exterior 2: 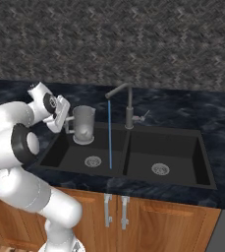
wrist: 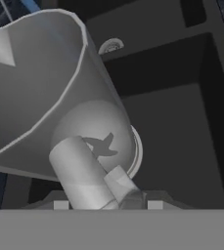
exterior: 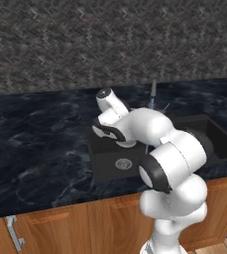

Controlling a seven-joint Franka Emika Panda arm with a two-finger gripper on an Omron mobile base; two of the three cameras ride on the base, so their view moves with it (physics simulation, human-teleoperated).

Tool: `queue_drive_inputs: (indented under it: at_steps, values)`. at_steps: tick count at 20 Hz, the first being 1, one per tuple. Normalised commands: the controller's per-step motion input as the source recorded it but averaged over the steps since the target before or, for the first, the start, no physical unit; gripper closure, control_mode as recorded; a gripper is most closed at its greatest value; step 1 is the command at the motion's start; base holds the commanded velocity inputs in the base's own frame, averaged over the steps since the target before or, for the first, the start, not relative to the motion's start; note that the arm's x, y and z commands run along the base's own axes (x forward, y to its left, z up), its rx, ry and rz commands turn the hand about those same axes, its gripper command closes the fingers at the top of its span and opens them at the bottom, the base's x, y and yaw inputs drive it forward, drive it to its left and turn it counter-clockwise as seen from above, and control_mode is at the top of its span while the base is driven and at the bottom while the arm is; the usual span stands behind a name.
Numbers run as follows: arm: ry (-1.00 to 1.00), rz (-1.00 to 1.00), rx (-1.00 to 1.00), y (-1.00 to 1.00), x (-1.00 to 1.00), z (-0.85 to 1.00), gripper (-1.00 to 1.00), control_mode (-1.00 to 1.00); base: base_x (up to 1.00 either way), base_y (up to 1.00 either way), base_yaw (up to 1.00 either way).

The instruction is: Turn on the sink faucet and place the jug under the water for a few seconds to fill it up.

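Note:
The translucent grey jug hangs upright over the left basin of the black sink. My gripper is shut on its loop handle from the left. In the hand view the jug looms large, its handle running down to my gripper. The dark faucet stands behind the divider, its spout pointing left. A thin blue stream of water falls from it into the left basin, a short way right of the jug and not touching it. The faucet also pokes up behind my arm.
Round silver drains sit in the left basin and the right basin. Dark marble counter surrounds the sink, with a tiled wall behind. Wooden cabinet doors with handles are below.

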Motion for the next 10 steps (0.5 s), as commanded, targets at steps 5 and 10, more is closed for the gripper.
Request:
queue_drive_inputs:
  at_steps: [5, 10]
  values:
    - [0.0, -0.12, 0.0, -0.29, 0.43, -0.03, 1.0, -1.0, 0.0, 0.0, 0.0]
    - [0.02, -0.11, 0.0, -0.25, 0.43, -0.16, 1.0, -1.0, 0.0, 0.0, 0.0]
